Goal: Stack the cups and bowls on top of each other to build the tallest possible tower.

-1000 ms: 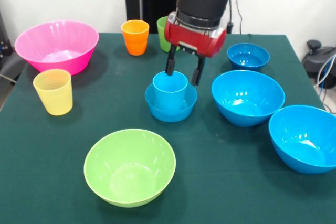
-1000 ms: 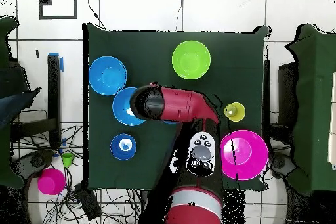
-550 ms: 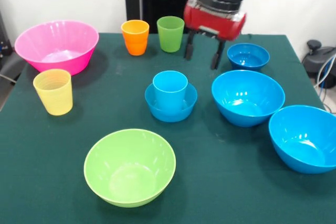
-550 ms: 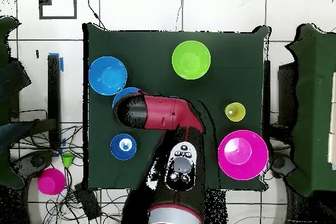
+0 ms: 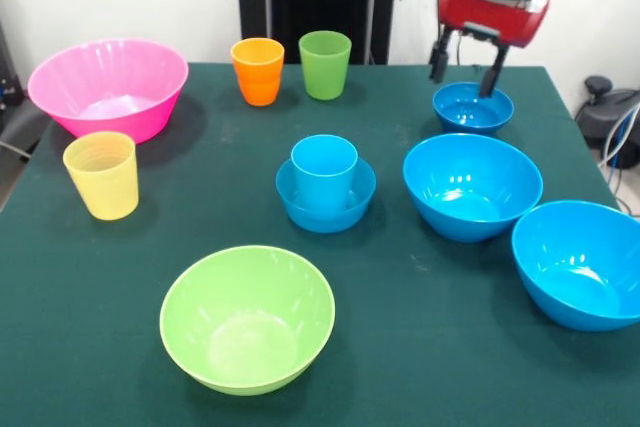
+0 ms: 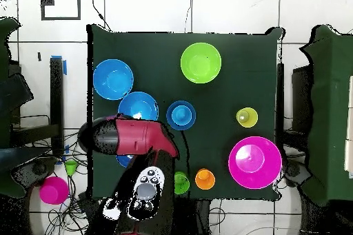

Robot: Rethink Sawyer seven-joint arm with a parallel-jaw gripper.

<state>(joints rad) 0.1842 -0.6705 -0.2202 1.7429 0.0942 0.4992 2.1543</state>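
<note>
My gripper (image 5: 465, 69) hangs open and empty just above the small blue bowl (image 5: 472, 107) at the far right. The light blue cup (image 5: 324, 169) stands upright inside another small blue bowl (image 5: 326, 202) mid-table, which also shows in the overhead view with the cup (image 6: 180, 115) in it. Two large blue bowls (image 5: 472, 185) (image 5: 580, 262) sit on the right. The lime green bowl (image 5: 248, 317) is near the front. At the left stands the pink bowl (image 5: 108, 87), with the yellow cup (image 5: 101, 175) in front of it. The orange cup (image 5: 257, 71) and the green cup (image 5: 325, 64) stand at the back. In the overhead view the arm (image 6: 131, 136) hides the gripper.
Everything stands on a dark green table (image 5: 430, 367). Its right edge runs close to the outer large blue bowl. Cables and a pink object (image 6: 53, 189) lie on the floor beside the table in the overhead view.
The gripper has risen from around the light blue cup, leaving it in its bowl, and has swung right and back to the small blue bowl. It stayed open throughout.
</note>
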